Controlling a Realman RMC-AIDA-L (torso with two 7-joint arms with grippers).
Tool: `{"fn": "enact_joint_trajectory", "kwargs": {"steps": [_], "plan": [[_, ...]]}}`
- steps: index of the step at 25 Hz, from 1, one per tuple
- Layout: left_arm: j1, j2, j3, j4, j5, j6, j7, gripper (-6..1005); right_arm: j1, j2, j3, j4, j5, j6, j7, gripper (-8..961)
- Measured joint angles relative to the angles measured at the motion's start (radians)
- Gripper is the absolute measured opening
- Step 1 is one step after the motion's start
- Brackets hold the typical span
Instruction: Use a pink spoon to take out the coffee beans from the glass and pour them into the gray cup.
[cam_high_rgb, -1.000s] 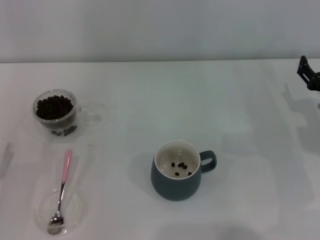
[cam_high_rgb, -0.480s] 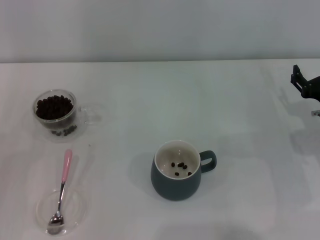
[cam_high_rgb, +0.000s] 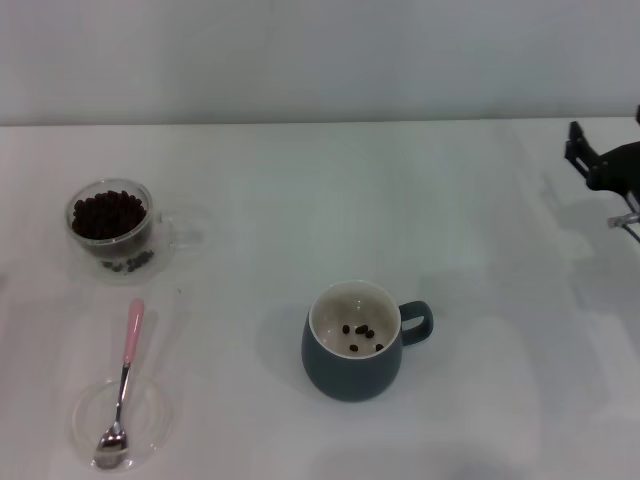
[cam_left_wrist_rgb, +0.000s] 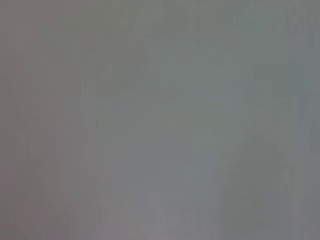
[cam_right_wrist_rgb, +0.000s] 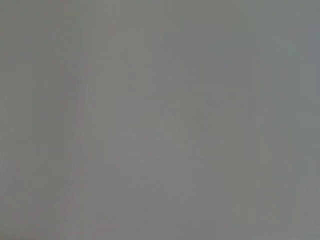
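Head camera overlooks table (cam_high_rgb: 300, 200); wrist cameras show blank grey.

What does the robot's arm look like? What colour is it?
Only a small part of the right pincer shows, at the right edge of the head view. It is black and blocky with angular edges, and a thin pale metal piece sticks out beneath it. No cables, markings or sleeves can be made out. The left arm is not in view.

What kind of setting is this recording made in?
Probably a staged lab tabletop rather than a kitchen: a bare white table against a plain wall, holding a glass of coffee beans, a pink spoon on a clear glass saucer and a gray cup.
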Motion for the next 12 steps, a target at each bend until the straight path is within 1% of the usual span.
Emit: {"fn": "enact_joint_trajectory", "kwargs": {"steps": [8, 12], "plan": [[0.001, 0.001, -0.007, 0.012, 0.054, 0.007, 0.001, 864, 0.007, 0.0, -0.021, -0.009, 0.0, 0.0, 0.005, 874], [-0.005, 0.01, -0.007, 0.018, 0.056, 0.02, 0.002, 864, -0.001, 0.0, -0.054, -0.018, 0.0, 0.005, 0.03, 874]]}}
